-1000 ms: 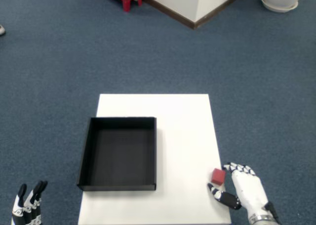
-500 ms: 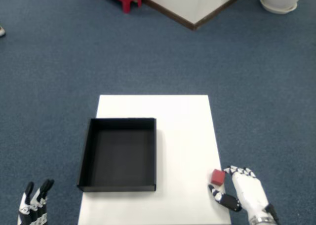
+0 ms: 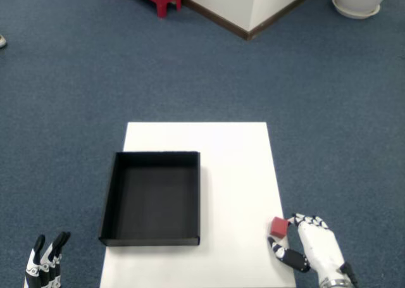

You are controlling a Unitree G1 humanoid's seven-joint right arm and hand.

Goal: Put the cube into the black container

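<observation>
**Cube at the table's right edge, by the right hand**

Cube (image 3: 279, 225), small and red, is seen on the white table (image 3: 234, 168) close to its right edge and near corner, well apart from the container (image 3: 109, 199); the container, a shallow black tray, sits on the table's left half with its near wall close to the table's front, and only its dark floor is seen inside.

The right hand (image 3: 314, 247) is placed just right of the cube at the table's edge; the thumb (image 3: 286, 255) is stretched out below and in front of the cube, while the fingers (image 3: 306, 221) are curled at its right side; the cube is thus flanked by thumb and fingers; whether they are touching it or clamped on it cannot be told, and whether it is lifted cannot be judged.

The left hand (image 3: 43, 264) is seen at the bottom left over blue carpet (image 3: 76, 79), fingers straight and close together.
</observation>
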